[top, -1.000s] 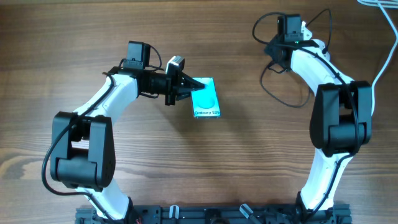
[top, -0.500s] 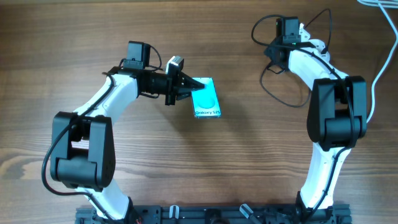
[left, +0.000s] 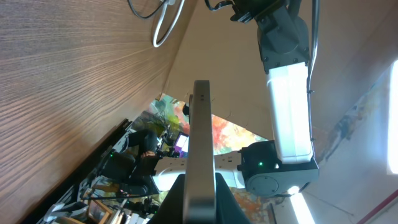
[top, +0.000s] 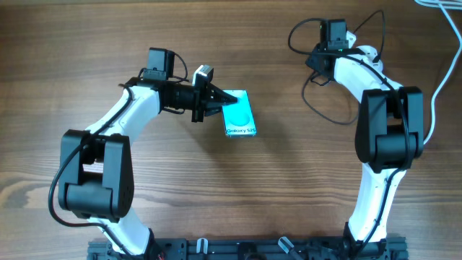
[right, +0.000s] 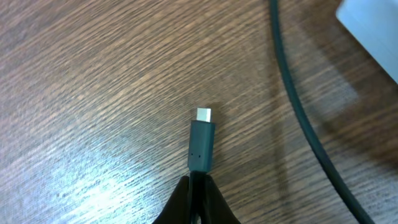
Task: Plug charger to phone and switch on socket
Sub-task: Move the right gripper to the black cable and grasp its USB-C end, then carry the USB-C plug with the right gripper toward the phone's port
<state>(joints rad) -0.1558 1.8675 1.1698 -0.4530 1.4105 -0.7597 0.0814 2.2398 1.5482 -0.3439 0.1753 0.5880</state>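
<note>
The phone (top: 240,115), teal-screened with "Galaxy S25" on it, sits near the table's centre, and my left gripper (top: 215,101) is shut on its left edge. In the left wrist view the phone (left: 200,143) stands edge-on between the two dark fingers (left: 225,200). The charger's thin black cable (top: 325,108) loops at the back right. My right gripper (top: 316,59) is there, low over the table. In the right wrist view that gripper (right: 198,182) is shut on the cable just behind the charger's connector (right: 201,146), whose silver tip points away. The socket is out of view.
A thick white cord (top: 442,50) runs down the table's far right corner. More of the black cable (right: 301,118) curves across the wood to the right of the connector. A pale flat object (right: 373,31) lies at the top right of the right wrist view.
My right gripper has gone from open to shut on the charger cable and has shifted slightly left. The left arm and the phone have not moved.
</note>
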